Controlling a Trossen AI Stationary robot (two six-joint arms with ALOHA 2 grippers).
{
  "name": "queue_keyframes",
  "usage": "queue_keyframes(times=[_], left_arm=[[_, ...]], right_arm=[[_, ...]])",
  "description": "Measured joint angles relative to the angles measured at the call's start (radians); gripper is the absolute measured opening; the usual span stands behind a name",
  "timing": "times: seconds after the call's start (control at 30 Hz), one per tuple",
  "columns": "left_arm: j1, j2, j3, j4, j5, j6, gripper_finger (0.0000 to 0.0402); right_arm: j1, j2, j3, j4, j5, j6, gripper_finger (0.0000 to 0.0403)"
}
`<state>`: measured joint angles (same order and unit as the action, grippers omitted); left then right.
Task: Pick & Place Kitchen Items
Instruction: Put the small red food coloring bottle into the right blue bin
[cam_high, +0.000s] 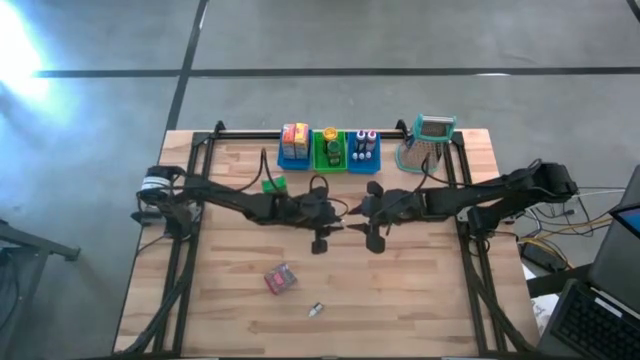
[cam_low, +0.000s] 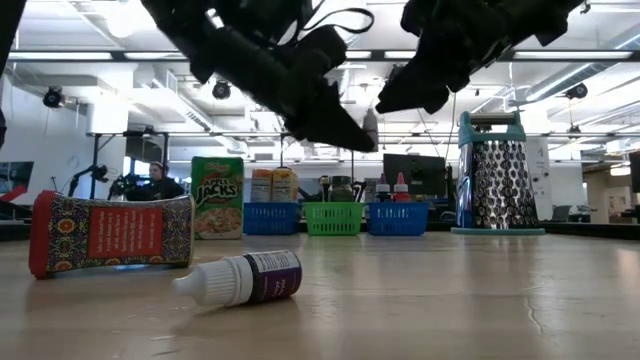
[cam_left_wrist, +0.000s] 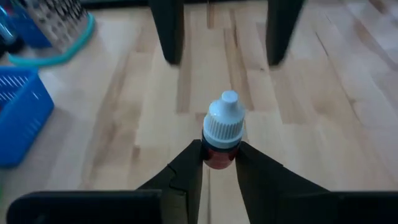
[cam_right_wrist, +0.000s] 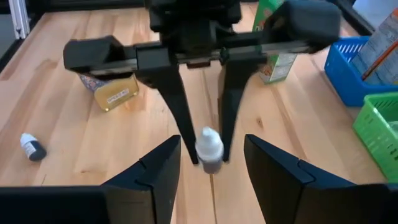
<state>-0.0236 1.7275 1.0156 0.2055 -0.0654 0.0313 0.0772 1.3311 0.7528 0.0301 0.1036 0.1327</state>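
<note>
1. Pale wooden tabletop (cam_high: 420, 300), mid-handover: your left gripper (cam_left_wrist: 219, 163) pinches a small white-capped, red-labelled dropper bottle (cam_left_wrist: 221, 132) by its body.
2. Your right gripper (cam_right_wrist: 211, 163) faces it, fingers partly open around the bottle.
3. Light, rigid, likely slippery; take the cap end.

Surface (cam_high: 420, 290): pale wood planks. Held bottle (cam_left_wrist: 222, 134): white ribbed cap, red body. Lying bottle (cam_low: 243, 279): white cap, purple label. Packet (cam_low: 110, 234): red panel, ornate multicolour border. Bins (cam_low: 333, 217): blue, green, blue. Grater (cam_low: 497, 183): perforated metal, teal handle. Cereal box (cam_low: 218, 196): green.
</note>
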Motion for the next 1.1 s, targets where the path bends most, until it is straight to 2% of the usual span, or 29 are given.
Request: queue_keyframes(times=[0.43, 0.9, 1.1], left_arm=[[0.012, 0.000, 0.069, 0.002, -0.007, 0.066, 0.0094], [0.014, 0.000, 0.069, -0.003, -0.005, 0.068, 0.0094], [0.020, -0.008, 0.070, -0.049, -0.019, 0.053, 0.0110]], right_arm=[[-0.003, -0.001, 0.010, 0.003, 0.000, -0.035, 0.0142], [-0.017, -0.001, 0.010, 0.004, 0.003, -0.043, 0.0048], [-0.039, -0.023, 0.010, -0.019, 0.017, -0.030, 0.0053]])
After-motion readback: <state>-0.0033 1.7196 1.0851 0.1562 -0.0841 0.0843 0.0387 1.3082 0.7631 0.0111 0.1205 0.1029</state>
